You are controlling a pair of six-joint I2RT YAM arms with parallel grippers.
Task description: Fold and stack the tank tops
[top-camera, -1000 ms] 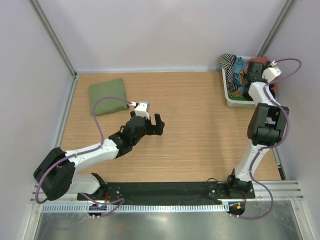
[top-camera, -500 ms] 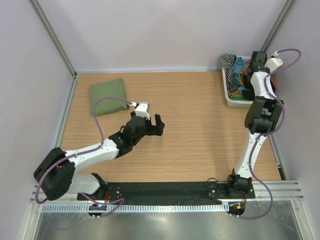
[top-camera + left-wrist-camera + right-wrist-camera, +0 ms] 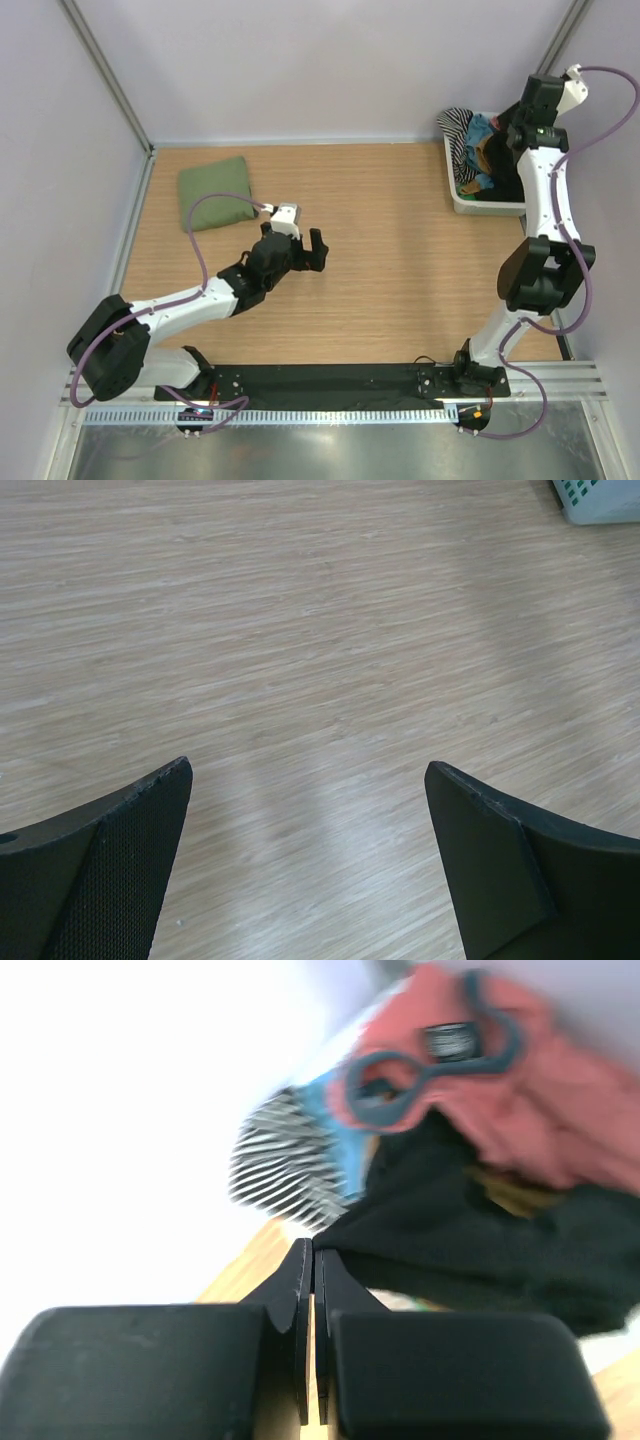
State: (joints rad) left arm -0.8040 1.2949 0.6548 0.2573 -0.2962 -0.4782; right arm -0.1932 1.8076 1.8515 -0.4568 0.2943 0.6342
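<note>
My right gripper (image 3: 317,1260) was shut above the white plastic bin (image 3: 485,207), seemingly pinching an edge of the plain black cloth tank top (image 3: 470,1230) lying in it. I judged a slow, straight lift would draw it out cleanly. The folded olive-green tank top (image 3: 214,190) lay well left of the bin, with my left gripper (image 3: 308,770) between them, wide open and empty.

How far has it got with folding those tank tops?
One done: the green top lies folded at the far left of the table. In hand: the right gripper, shut above the basket, appears to pinch the black top by its edge. Left: lifting it out, folding it and stacking it on the green one.
</note>
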